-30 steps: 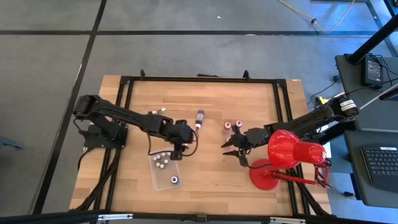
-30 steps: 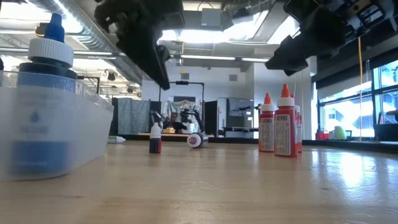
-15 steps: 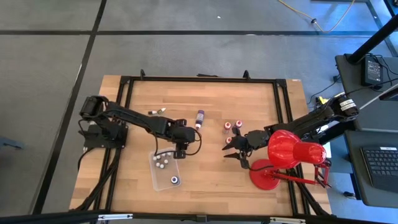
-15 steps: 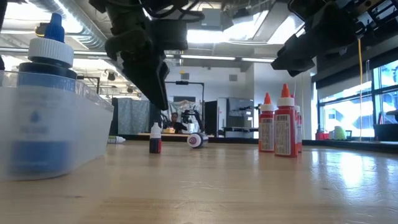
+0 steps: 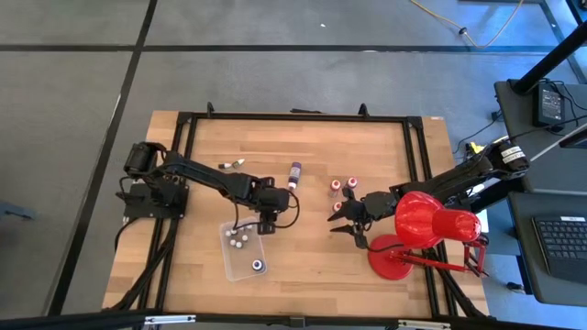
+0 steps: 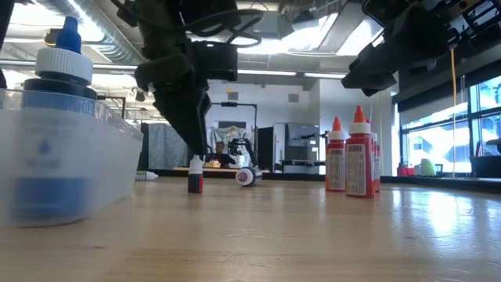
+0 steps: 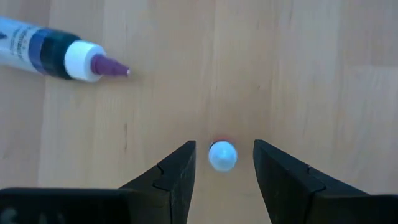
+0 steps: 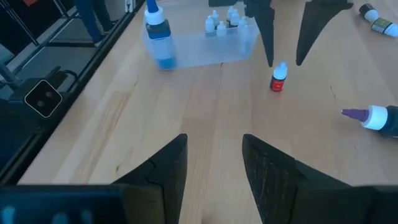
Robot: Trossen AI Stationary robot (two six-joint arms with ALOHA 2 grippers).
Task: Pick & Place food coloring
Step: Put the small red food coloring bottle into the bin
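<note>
1 tiny bottle (image 7: 222, 155) is standing between the left gripper's (image 7: 222, 163) parted fingers — light, rigid, tippy, so pinching its body looks best; the right gripper (image 8: 213, 163) is hovering, parted, empty.

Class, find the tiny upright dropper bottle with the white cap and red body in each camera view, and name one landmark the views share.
High view: hidden under the left gripper.
Low view: tiny upright dropper bottle, left of centre.
Left wrist view: white cap between the fingers.
Right wrist view: upper right.
Landmark: lying purple bottle.
</note>
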